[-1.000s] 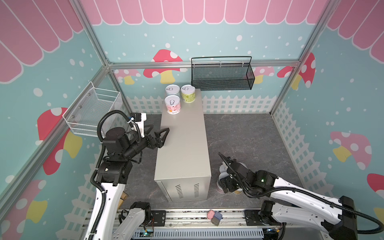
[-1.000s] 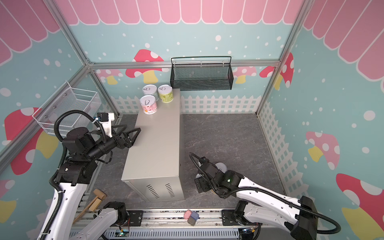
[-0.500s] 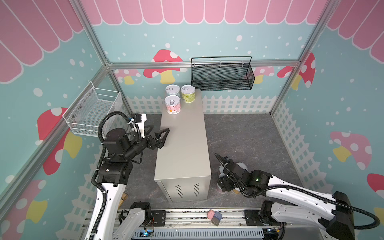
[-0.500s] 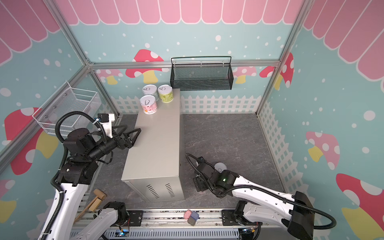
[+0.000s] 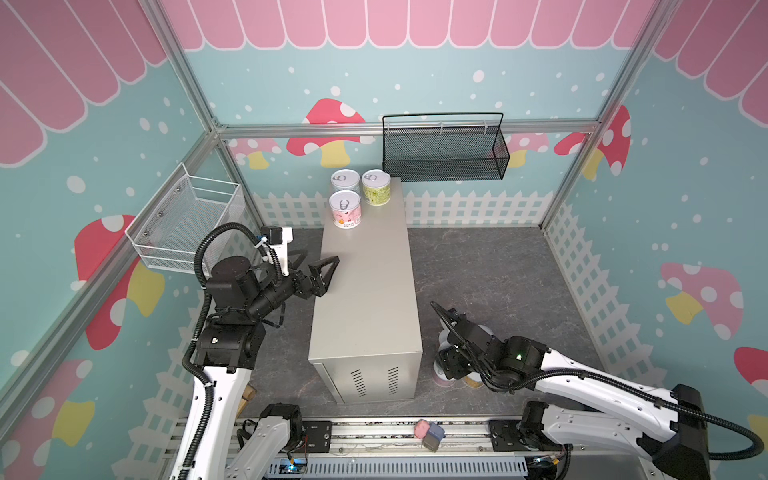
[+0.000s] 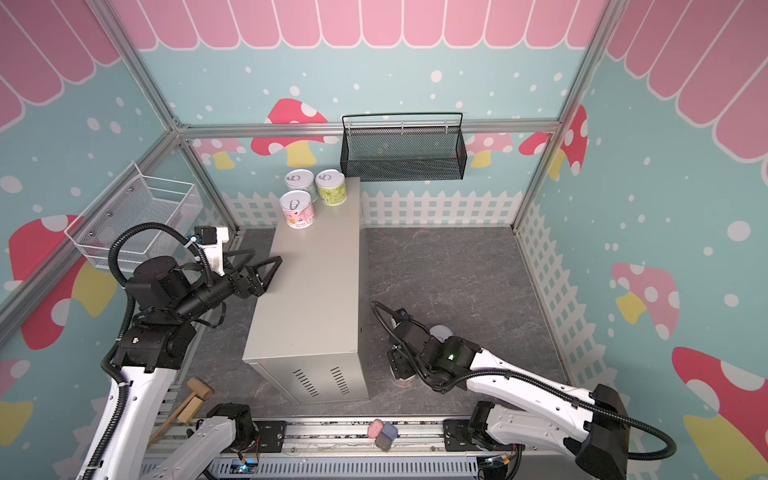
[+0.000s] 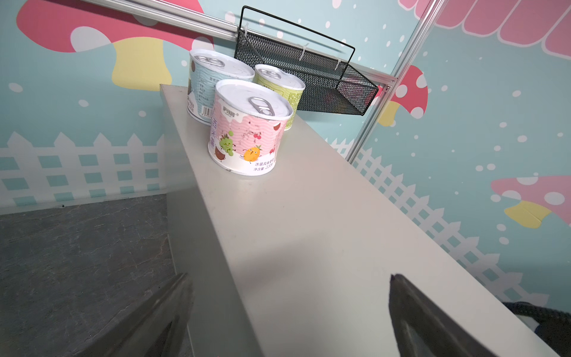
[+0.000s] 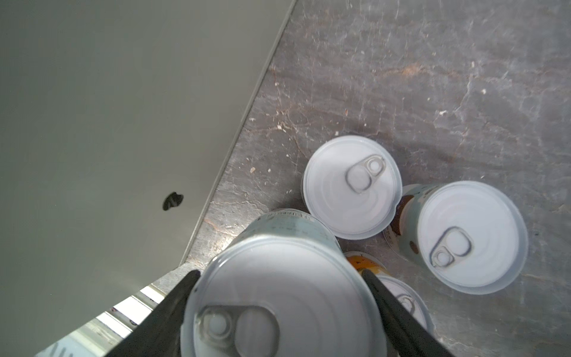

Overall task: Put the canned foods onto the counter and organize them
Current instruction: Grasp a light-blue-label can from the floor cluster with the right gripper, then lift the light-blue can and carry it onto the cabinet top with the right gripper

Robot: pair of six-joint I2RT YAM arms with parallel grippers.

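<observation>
A can (image 8: 284, 303) sits between the right fingers (image 8: 163, 315), touching both.

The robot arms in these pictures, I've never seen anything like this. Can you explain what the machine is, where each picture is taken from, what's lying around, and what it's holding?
It is two robot arms, each ending in a two-fingered gripper. Two pictures look down on the whole scene from above. The other two come from cameras on the arms' wrists. The beige box in the middle is the counter. A pink can, a light blue can and a yellow-green can stand on its far end. Several other cans stand on the grey floor beside it. The left gripper hovers open at the counter's edge, holding nothing. The right gripper is down by the floor, with its fingers against both sides of a grey-blue can.
</observation>
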